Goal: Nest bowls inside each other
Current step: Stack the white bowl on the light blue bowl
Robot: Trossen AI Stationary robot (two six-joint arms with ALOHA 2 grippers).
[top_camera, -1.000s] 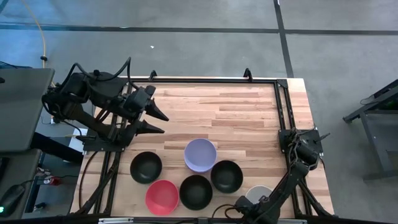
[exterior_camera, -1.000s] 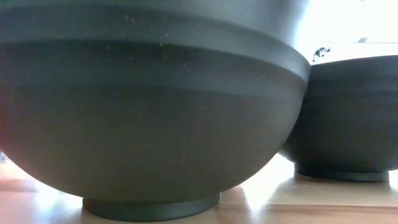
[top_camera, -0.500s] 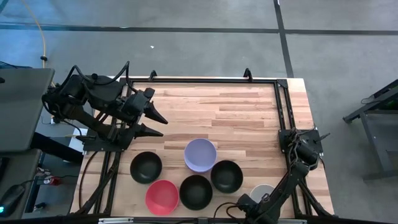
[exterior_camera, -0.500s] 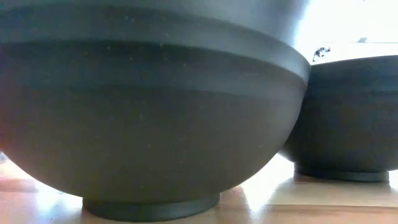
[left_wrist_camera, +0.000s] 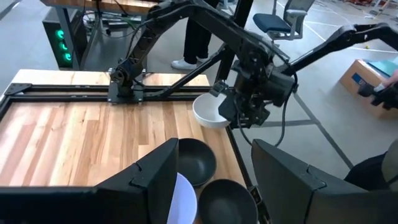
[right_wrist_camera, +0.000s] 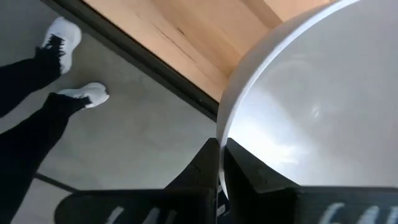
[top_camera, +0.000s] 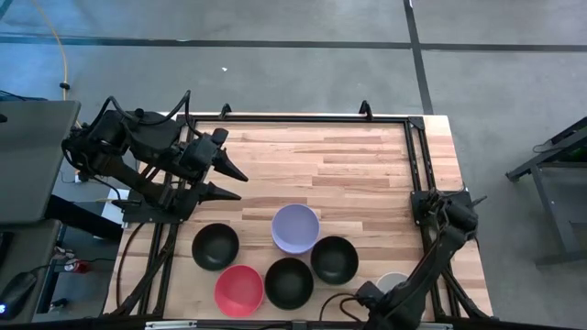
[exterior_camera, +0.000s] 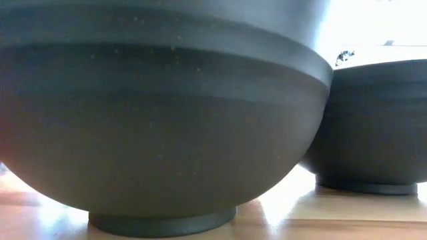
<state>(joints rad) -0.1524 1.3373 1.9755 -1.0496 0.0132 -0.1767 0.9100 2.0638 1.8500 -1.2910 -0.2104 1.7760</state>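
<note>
White bowl (left_wrist_camera: 209, 112) was pinched at its rim by the right gripper (right_wrist_camera: 219, 180), fingers pressed together on the wall, at the table's (top_camera: 348, 174) near right edge, raised above it. Right arm folded low along that edge. Left gripper (top_camera: 234, 181) hung over the table's left side, fingers spread. Three black bowls (top_camera: 289, 282), a lavender bowl (top_camera: 295, 227) and a red bowl (top_camera: 238, 290) sat clustered near the front. No legible writing appeared.
</note>
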